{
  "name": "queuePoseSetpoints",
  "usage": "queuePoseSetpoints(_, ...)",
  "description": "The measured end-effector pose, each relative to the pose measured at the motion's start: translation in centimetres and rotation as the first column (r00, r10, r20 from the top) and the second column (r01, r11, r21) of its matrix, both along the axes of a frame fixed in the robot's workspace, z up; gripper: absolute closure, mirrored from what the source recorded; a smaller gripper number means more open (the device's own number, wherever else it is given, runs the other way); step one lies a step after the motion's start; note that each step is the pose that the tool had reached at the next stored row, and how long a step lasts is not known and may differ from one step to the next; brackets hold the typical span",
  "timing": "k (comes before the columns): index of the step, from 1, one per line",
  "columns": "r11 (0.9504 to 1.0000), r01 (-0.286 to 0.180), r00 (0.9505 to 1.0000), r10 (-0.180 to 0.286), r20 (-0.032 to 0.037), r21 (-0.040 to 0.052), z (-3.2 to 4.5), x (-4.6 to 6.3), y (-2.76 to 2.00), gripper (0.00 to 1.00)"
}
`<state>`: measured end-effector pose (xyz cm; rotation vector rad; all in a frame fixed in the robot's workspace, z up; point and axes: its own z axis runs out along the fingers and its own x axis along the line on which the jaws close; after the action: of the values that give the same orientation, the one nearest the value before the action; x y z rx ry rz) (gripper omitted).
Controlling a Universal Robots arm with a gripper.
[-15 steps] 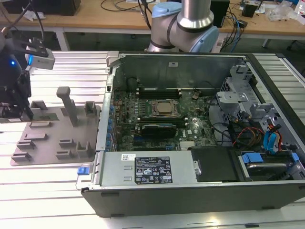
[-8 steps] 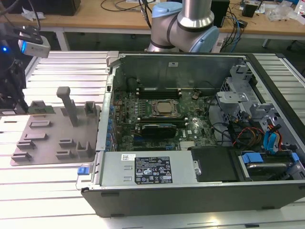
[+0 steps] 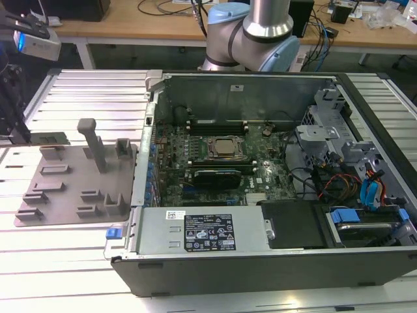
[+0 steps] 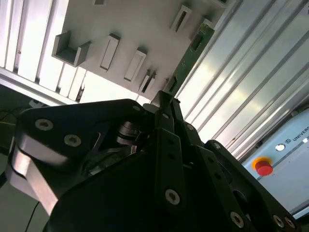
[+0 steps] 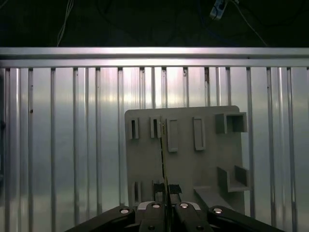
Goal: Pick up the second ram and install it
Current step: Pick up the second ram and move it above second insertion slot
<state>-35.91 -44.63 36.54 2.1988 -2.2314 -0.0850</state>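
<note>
Fingers (image 5: 175,189) are pinching the second ram (image 5: 164,154) by its near end in the first wrist view. Its long axis is running straight out ahead of them, edge-on, across the gray holder tray (image 5: 193,164) on the ribbed worktop (image 5: 72,145). In the exterior view, the open computer case (image 3: 260,261) is sitting at three o'clock from that tray.

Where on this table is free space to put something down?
Free: the ribbed aluminium table nearer the camera than the grey plastic fixture plate, and behind it. Crowded: the plate's raised holders and the open black computer case, full of boards and cables. The gripper holds the long green memory stick near the plate.
</note>
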Motion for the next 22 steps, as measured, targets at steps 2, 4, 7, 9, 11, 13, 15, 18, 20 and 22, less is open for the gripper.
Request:
queuePoseSetpoints(2,1.0,0.0,1.0,0.0,-0.0001,-0.0001,0.44,0.0,0.0,0.89)
queuePoseSetpoints(4,1.0,0.0,1.0,0.0,-0.0001,0.0,1.07,0.0,0.0,0.89)
queuePoseSetpoints(7,1.0,0.0,1.0,0.0,-0.0001,0.0,2.04,0.0,0.0,0.89)
queuePoseSetpoints(9,1.0,0.0,1.0,0.0,-0.0002,-0.0001,2.58,0.0,0.0,0.89)
queuePoseSetpoints(11,1.0,0.0,1.0,0.0,-0.0001,-0.0001,3.28,0.0,0.0,0.89)
queuePoseSetpoints(13,1.0,0.0,1.0,0.0,-0.0001,-0.0001,4.12,0.0,0.0,0.89)
queuePoseSetpoints(15,1.0,0.0,1.0,0.0,0.0,0.0,4.85,0.0,0.0,0.89)
queuePoseSetpoints(18,1.0,0.0,1.0,0.0,0.0,0.0,6.04,0.0,0.0,0.89)
queuePoseSetpoints(20,1.0,0.0,1.0,0.0,0.0,0.0,6.83,0.0,0.0,0.89)
queuePoseSetpoints(22,1.0,0.0,1.0,0.0,-0.0001,0.0,7.52,0.0,0.0,0.89)
